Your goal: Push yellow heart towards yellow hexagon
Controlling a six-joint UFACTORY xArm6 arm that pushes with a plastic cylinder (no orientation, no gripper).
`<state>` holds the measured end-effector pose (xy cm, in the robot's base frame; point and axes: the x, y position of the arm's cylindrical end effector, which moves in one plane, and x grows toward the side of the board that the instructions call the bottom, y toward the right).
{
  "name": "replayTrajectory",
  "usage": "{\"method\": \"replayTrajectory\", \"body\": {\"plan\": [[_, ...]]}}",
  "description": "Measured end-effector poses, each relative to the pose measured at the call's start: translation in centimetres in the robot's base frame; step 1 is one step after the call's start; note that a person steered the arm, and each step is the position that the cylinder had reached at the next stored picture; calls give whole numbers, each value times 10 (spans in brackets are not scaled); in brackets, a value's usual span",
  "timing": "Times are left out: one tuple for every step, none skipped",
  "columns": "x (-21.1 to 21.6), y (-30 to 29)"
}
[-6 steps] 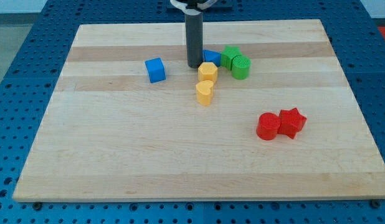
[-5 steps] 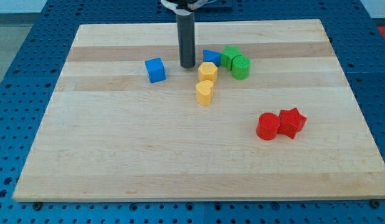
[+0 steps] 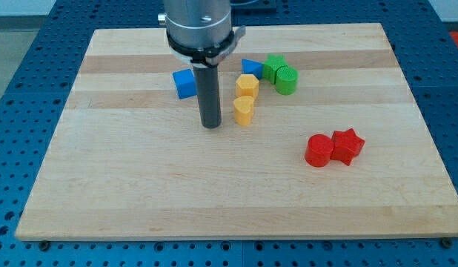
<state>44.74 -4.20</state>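
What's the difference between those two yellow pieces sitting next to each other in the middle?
The yellow heart has a notched top and a pointed end; the yellow hexagon has flat sides. The yellow heart lies nearer the view's bottom, the yellow hexagon just above it. My tip stands closer to the yellow heart, at its left. Both share colour and similar size.

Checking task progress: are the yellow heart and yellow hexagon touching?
Touching. The camera view shows the yellow heart pressed against the yellow hexagon with no board visible between them.

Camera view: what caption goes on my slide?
My tip sits just left of the yellow heart, which touches the yellow hexagon.
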Motion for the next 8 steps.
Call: {"method": "replayTrajectory", "body": {"plan": [[0, 12], [-3, 25], [-4, 34], [-4, 38], [-4, 40], [-4, 57], [-4, 70], [-4, 72]]}}
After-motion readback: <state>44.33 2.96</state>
